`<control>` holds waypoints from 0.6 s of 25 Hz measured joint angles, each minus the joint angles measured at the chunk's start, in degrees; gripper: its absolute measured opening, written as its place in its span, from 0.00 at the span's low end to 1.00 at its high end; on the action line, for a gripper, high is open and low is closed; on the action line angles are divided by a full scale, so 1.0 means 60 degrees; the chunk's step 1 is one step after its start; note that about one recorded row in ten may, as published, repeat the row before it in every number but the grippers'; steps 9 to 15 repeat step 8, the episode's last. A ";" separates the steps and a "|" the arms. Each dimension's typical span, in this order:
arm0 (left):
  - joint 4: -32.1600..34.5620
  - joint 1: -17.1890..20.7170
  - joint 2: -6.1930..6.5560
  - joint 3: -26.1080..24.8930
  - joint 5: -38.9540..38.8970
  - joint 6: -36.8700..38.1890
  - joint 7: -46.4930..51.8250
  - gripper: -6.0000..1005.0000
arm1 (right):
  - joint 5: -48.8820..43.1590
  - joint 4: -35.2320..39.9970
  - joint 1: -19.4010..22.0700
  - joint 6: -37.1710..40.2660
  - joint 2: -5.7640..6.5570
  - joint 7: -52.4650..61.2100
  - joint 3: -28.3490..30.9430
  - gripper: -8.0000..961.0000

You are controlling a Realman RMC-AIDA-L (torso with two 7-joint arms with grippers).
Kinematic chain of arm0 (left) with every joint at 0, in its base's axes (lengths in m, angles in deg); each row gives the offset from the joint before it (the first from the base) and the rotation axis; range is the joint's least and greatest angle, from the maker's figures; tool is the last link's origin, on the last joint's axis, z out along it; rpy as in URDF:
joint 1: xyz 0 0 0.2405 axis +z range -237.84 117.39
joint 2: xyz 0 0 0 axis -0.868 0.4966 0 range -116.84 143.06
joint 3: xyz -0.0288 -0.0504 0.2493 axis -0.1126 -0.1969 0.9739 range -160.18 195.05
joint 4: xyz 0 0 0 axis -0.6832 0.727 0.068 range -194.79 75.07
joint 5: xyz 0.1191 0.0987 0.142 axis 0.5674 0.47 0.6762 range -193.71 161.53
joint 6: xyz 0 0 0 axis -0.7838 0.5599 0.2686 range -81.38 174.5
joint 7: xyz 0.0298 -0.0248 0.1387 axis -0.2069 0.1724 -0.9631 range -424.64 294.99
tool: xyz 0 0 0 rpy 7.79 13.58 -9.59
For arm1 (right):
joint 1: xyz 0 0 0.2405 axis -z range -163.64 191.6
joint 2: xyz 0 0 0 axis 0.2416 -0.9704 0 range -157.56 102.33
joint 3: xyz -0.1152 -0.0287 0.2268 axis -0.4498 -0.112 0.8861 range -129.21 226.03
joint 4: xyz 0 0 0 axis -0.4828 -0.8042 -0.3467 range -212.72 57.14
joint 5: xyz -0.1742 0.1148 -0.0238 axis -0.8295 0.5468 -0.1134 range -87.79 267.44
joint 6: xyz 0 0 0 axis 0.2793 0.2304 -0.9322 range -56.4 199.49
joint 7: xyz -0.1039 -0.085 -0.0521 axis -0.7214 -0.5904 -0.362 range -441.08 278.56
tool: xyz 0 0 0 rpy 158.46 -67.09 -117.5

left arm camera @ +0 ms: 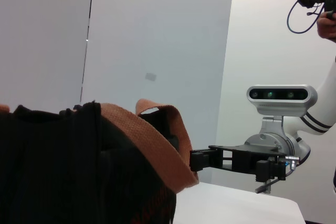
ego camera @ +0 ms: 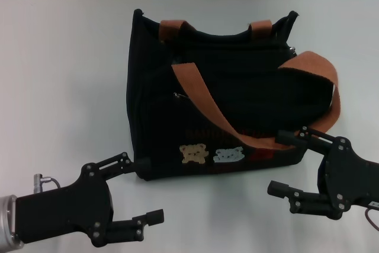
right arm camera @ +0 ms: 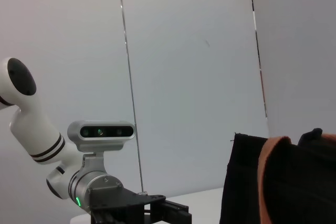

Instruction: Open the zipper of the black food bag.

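Note:
The black food bag (ego camera: 237, 93) stands mid-table with its bear patches (ego camera: 193, 153) facing me. One orange-brown handle (ego camera: 204, 108) lies slack across its top. A small silver tab (ego camera: 177, 95), which looks like the zipper's pull, shows on the top near the bag's left side. The rest of the zipper is lost in the black fabric. My left gripper (ego camera: 142, 189) is open at the bag's near left corner, its upper finger almost touching the corner. My right gripper (ego camera: 279, 163) is open at the near right corner. The bag (left arm camera: 63, 166) fills the lower left of the left wrist view, with the right gripper (left arm camera: 202, 159) beyond it.
The white table (ego camera: 59, 75) runs wide on both sides of the bag, up to a grey wall behind. In the right wrist view the bag's edge (right arm camera: 244, 182) and a strap (right arm camera: 269, 182) show at one side, with the left arm (right arm camera: 100, 182) opposite.

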 joint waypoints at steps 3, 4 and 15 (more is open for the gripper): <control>-0.0013 -0.0031 -0.0002 0.0001 0.0000 -0.0003 0.0000 0.84 | -0.0010 0.0003 -0.0003 -0.0029 0.0001 -0.0005 0.0000 0.87; -0.0015 -0.0041 -0.0004 0.0000 0.0000 -0.0006 0.0000 0.84 | -0.0011 0.0004 -0.0012 -0.0049 0.0000 -0.0004 0.0001 0.87; -0.0015 -0.0052 -0.0007 0.0000 -0.0024 -0.0017 0.0000 0.84 | -0.0007 -0.0014 -0.0045 -0.0095 0.0000 0.0000 0.0000 0.87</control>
